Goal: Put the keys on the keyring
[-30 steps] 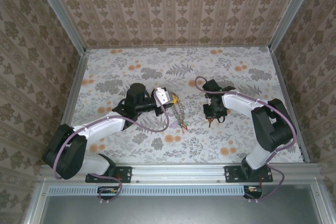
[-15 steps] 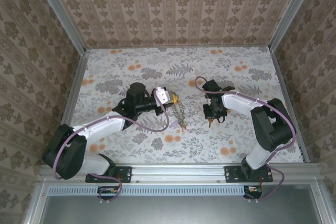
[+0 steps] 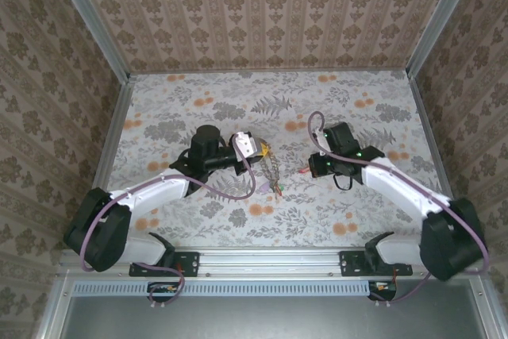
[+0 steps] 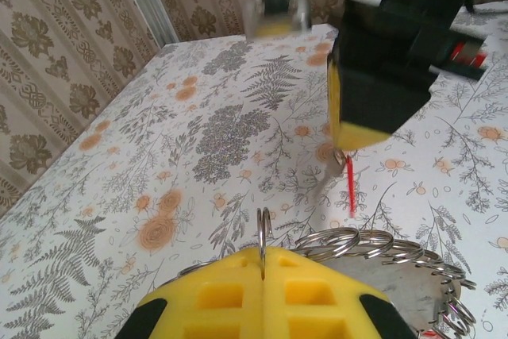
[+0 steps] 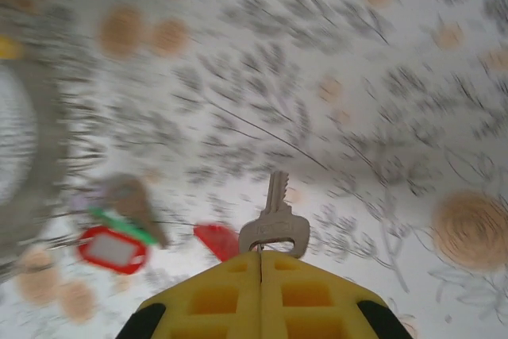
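My left gripper (image 4: 263, 253) is shut on one small split ring of the keyring (image 4: 373, 244), a silvery chain of linked rings. In the top view the left gripper (image 3: 259, 148) holds that keyring (image 3: 272, 171) hanging, with tagged keys (image 3: 279, 190) at its low end. My right gripper (image 5: 260, 256) is shut on the head of a silver key (image 5: 275, 220) with a red tag (image 5: 218, 240) beside it. Seen from the left wrist, the right gripper (image 4: 337, 144) hovers just beyond the ring, its key (image 4: 336, 166) and red tag (image 4: 350, 188) dangling.
Other keys with red and green tags (image 5: 111, 245) hang blurred to the left in the right wrist view. The floral table (image 3: 198, 101) is walled by patterned panels with metal rails (image 3: 111, 148) at the sides.
The right gripper has shut fully on the key, lifted it and turned toward the keyring, the right elbow swinging out to the right. The left arm has held still.
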